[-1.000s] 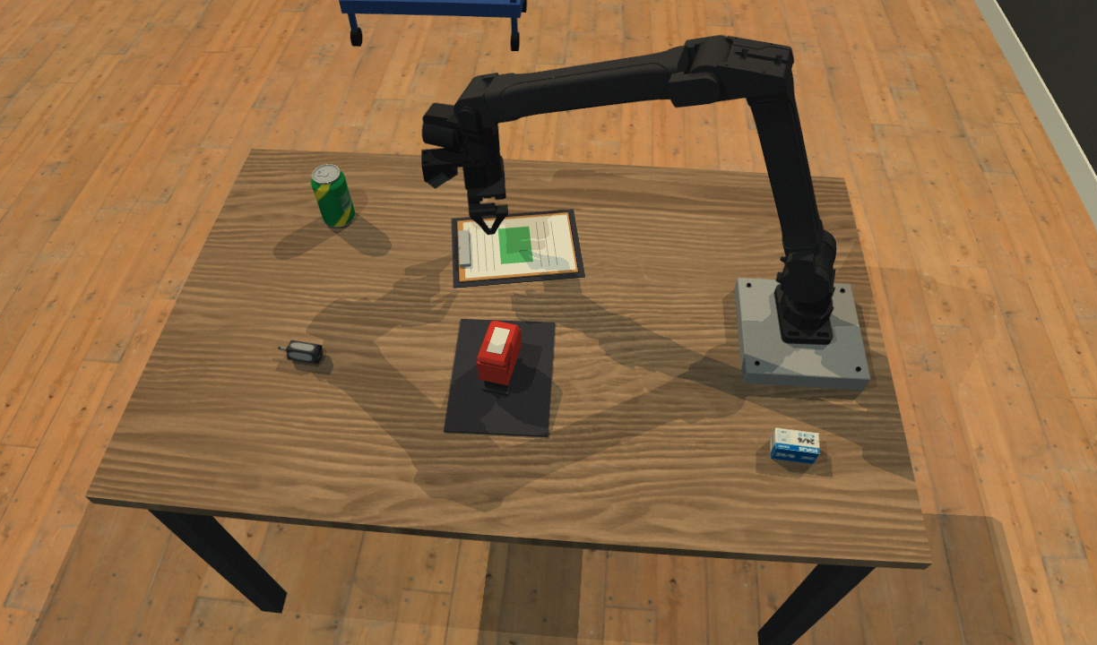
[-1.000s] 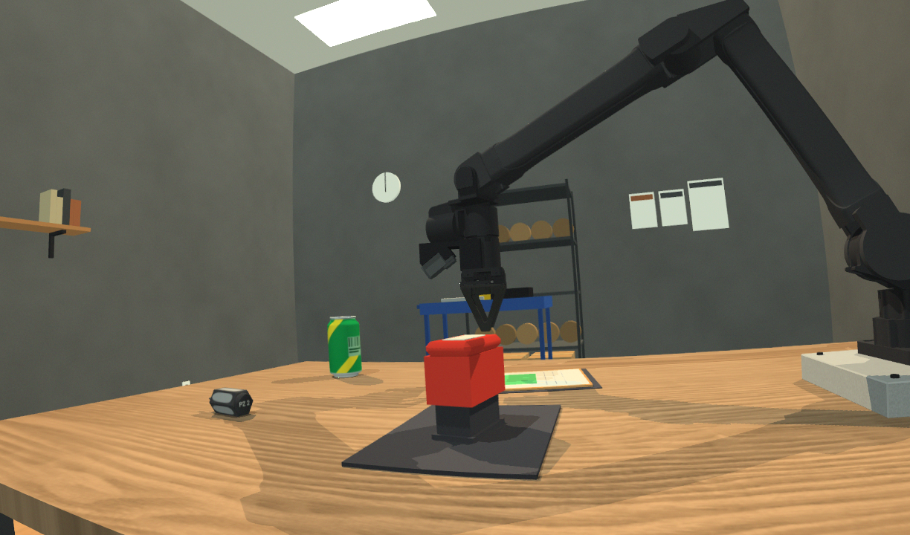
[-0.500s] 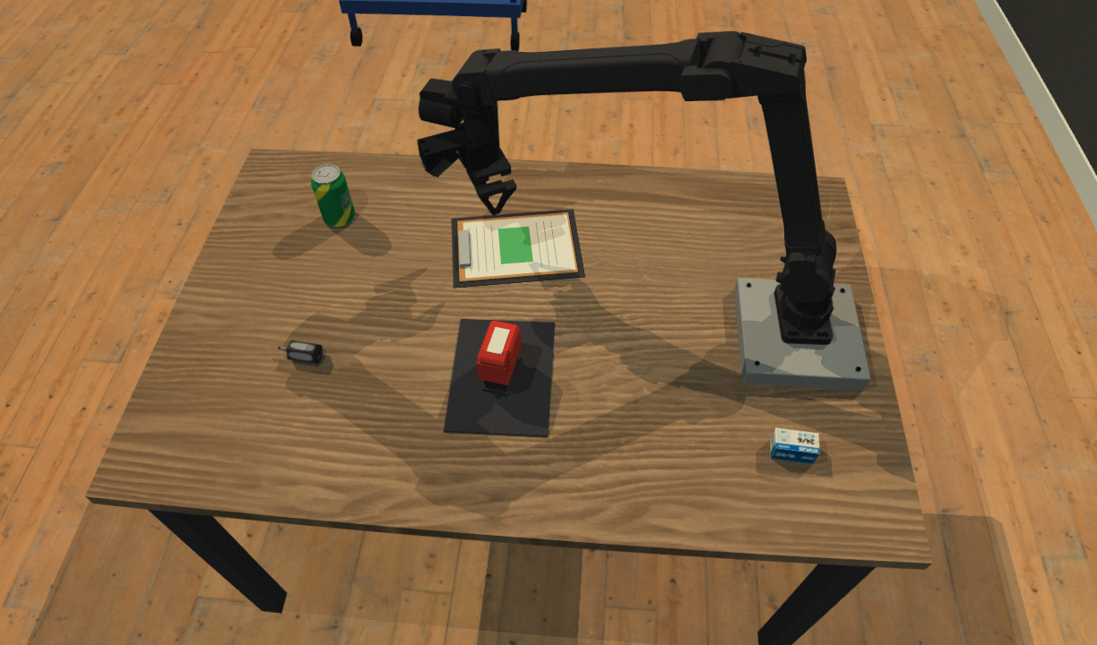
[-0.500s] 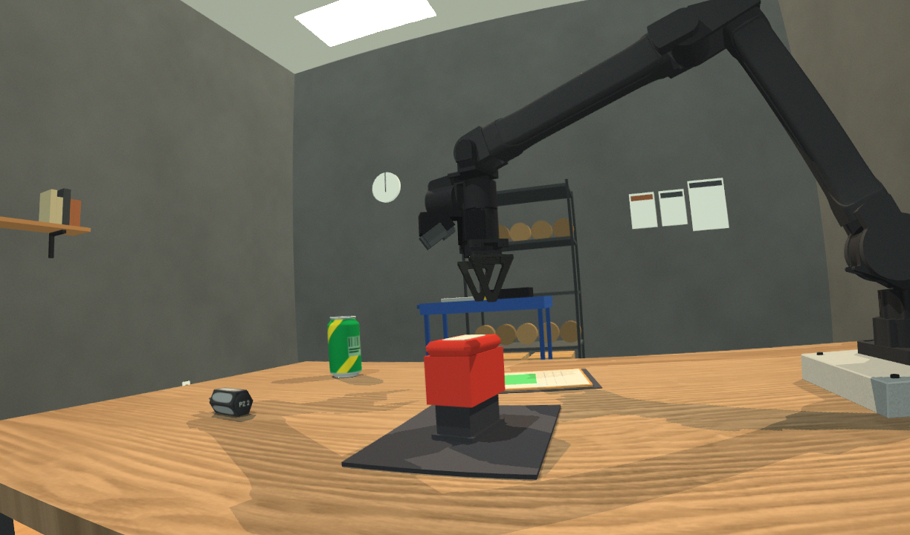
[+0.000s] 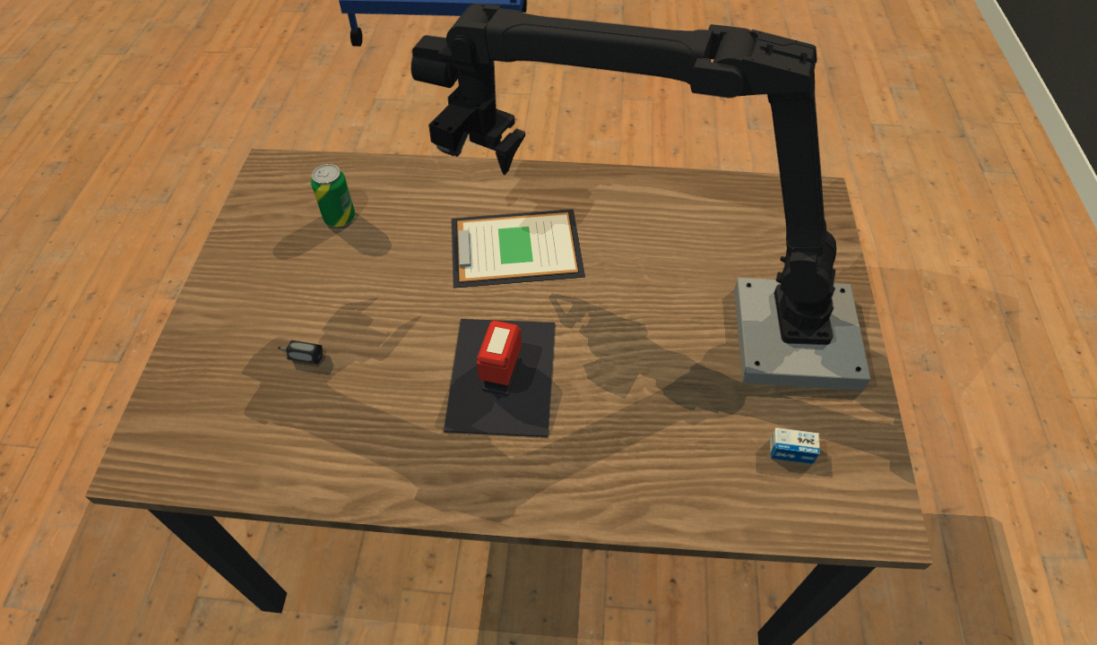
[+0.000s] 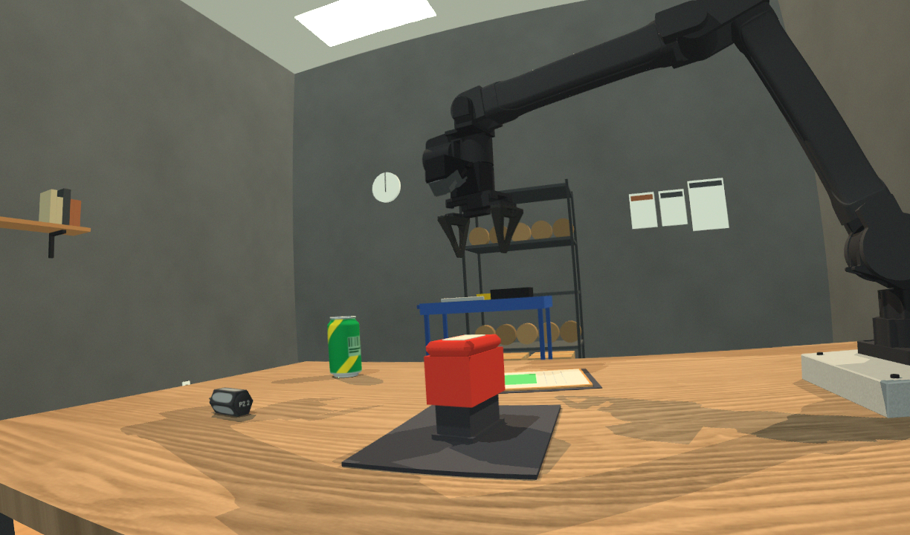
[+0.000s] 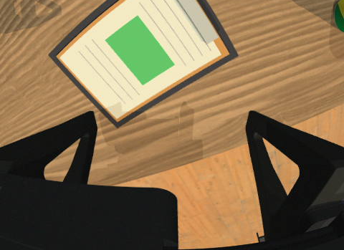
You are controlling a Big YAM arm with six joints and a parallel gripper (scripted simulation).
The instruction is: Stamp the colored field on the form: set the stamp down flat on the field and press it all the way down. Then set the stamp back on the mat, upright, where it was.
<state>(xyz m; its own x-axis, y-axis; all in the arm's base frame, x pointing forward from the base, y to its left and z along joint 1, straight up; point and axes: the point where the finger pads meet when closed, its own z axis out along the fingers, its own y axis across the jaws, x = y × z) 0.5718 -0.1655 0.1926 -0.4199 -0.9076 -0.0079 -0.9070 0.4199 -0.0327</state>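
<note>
The red stamp (image 5: pixel 498 353) (image 6: pixel 463 372) stands upright on the dark mat (image 5: pixel 528 408) (image 6: pixel 511 452) near the middle of the table. The form on its clipboard (image 5: pixel 554 248) (image 7: pixel 91 71) lies behind the mat. Its green field (image 5: pixel 514 245) (image 6: pixel 519 379) (image 7: pixel 140 49) is bare. My gripper (image 5: pixel 476 152) (image 6: pixel 479 242) (image 7: pixel 171 119) is open and empty. It hangs high above the form and far from the stamp.
A green can (image 5: pixel 332 196) (image 6: pixel 344 345) (image 7: pixel 340 16) stands at the back left. A small black object (image 5: pixel 304 350) (image 6: pixel 231 401) lies left of the mat. A blue-white box (image 5: pixel 795 444) lies front right. The arm's grey base (image 5: pixel 800 353) (image 6: pixel 850 379) sits at the right.
</note>
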